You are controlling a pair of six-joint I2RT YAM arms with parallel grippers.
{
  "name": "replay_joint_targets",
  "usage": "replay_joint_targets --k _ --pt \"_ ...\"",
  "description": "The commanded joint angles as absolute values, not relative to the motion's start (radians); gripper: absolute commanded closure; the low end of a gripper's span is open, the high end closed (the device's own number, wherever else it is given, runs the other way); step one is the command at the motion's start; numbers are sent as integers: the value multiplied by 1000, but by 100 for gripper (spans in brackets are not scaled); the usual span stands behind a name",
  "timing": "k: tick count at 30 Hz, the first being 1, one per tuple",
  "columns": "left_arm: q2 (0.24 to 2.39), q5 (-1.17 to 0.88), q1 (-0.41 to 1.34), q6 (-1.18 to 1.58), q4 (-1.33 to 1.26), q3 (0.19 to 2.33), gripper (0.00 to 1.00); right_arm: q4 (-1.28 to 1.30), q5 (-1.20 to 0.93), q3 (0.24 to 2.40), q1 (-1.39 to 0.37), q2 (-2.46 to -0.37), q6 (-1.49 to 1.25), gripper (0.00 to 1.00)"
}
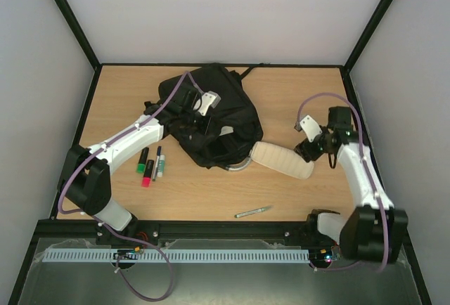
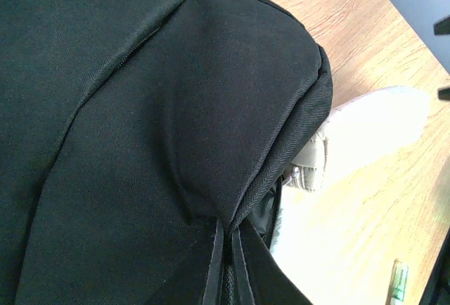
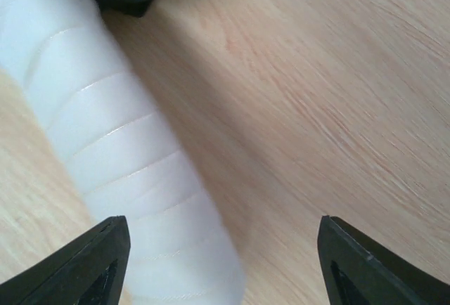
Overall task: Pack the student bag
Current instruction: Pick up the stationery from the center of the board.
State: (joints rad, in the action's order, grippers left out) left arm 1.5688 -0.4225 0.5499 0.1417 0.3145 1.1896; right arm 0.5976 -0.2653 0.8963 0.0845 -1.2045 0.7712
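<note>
The black student bag [image 1: 218,112] lies at the back middle of the table and fills the left wrist view [image 2: 140,108]. My left gripper [image 1: 199,124] sits on its top, shut on a pinched fold of the bag's fabric [image 2: 230,238]. A white ribbed pencil case [image 1: 281,159] lies with its left end at the bag's opening; it also shows in the left wrist view [image 2: 373,119]. My right gripper [image 1: 311,147] is open at the case's right end. In the right wrist view [image 3: 225,263] the case [image 3: 105,122] lies by the left finger, untouched.
Three markers, green [image 1: 143,159], red [image 1: 148,173] and white [image 1: 159,163], lie left of the bag beside my left arm. A green-and-silver pen [image 1: 253,211] lies near the front edge and shows in the left wrist view [image 2: 399,280]. A black frame rims the table.
</note>
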Motion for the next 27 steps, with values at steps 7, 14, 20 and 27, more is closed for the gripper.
replay_joint_targets --k 7,14,20,27 --pt "1565 -437 537 135 293 1194 98 667 -334 606 -8 -831 944 34" --pt "1565 -440 537 137 293 1196 98 591 -232 542 -77 -878 944 34" --pt "1560 -437 537 134 295 1193 98 507 -185 533 -117 -970 934 31" --pt "1564 -440 537 130 298 1194 98 396 -100 545 -122 -1085 916 23"
